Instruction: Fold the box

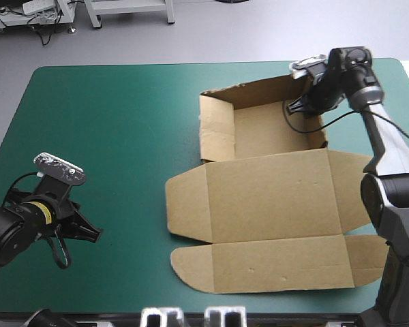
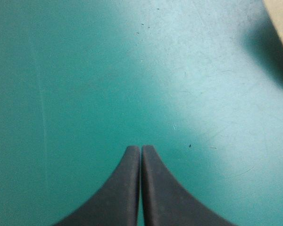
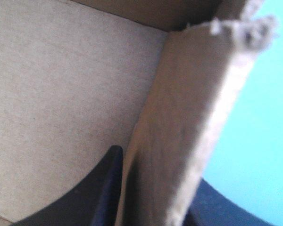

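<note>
Brown box (image 1: pixel 259 133) sits on the table's right half, part-formed. Its far end is a tray w/ back wall (image 1: pixel 249 88) and left wall up; the lid (image 1: pixel 273 197) and flaps lie flat toward the near edge.

R gripper (image 1: pixel 301 102) reaches into the far right corner. The wrist view shows its fingers pinched on the right wall (image 3: pixel 188 117), one inside the tray, one outside over the cover (image 1: pixel 109 122), board btwn them. Prob. the grip is there to stand that wall upright and square it to the back wall; its top edge looks ragged and it leans a bit.

L gripper (image 2: pixel 141 148) is clenched on nothing, over bare cover near the left near corner, well apart from the box. Likely parked clear so the R arm has room. Lid not yet folded.
</note>
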